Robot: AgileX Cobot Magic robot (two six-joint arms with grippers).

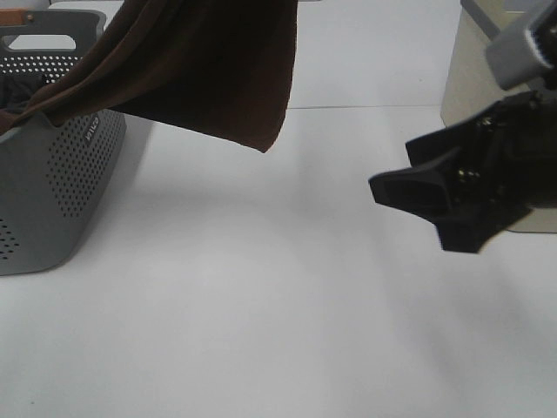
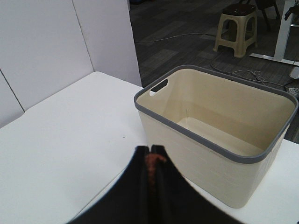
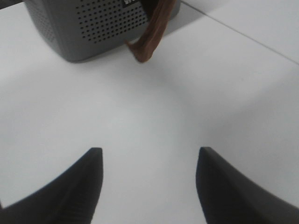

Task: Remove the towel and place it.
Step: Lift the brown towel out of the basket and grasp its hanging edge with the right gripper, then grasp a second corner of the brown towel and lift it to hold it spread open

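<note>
Right, the left gripper (image 2: 150, 151) is clamping shut on a thin fold of the large dark brown plush towel (image 1: 209, 70), with only a sliver of cloth showing between the fingers. The towel is hanging down from above the exterior view, one corner dangling clear over the white table (image 1: 261, 313) and the far end trailing over the rim of the grey perforated plastic basket (image 1: 61, 174). Risk as I'm reading it: a shallow pinch is carrying a heavy cloth, so drag on that rim could be pulling it free or tugging the basket along. The empty cream plastic basket with a grey rim (image 2: 196, 136) is sitting beyond the claw. The left arm is reaching high, out of the exterior frame. The right gripper (image 3: 149, 154) is hovering well above the table, jaws about half open, empty, pointing at the grey basket.
</note>
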